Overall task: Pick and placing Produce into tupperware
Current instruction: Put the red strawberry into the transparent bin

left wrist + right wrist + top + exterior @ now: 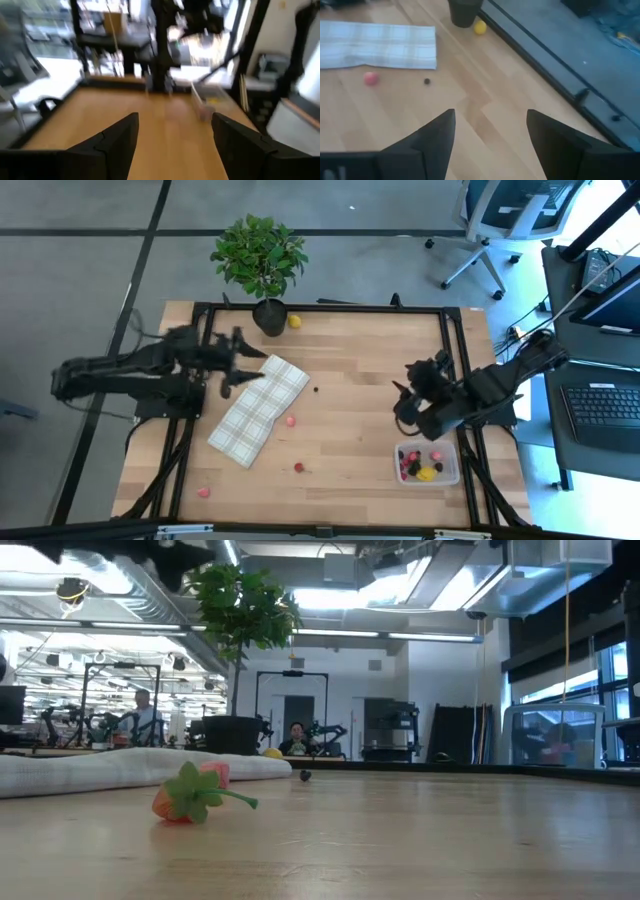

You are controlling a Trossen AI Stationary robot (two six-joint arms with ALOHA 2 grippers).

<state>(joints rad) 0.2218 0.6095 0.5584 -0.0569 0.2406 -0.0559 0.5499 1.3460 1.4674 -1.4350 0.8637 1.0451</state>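
The table (350, 370) carried a plaid cloth (260, 409) near its left edge. The tupperware (427, 464) sat at the near right corner, holding some produce (427, 472). Both the left gripper (235, 363) and right gripper (403, 398) hovered spread wide, empty. Loose strawberries (291, 420) lay mid-table.

The left arm reaches in from the left side of the table, its gripper (240, 360) held above the far left part with the jaws spread wide and nothing between them. The right arm is folded in from the right edge, its gripper (405, 402) hanging over the right half of the table, jaws likewise parted and empty.
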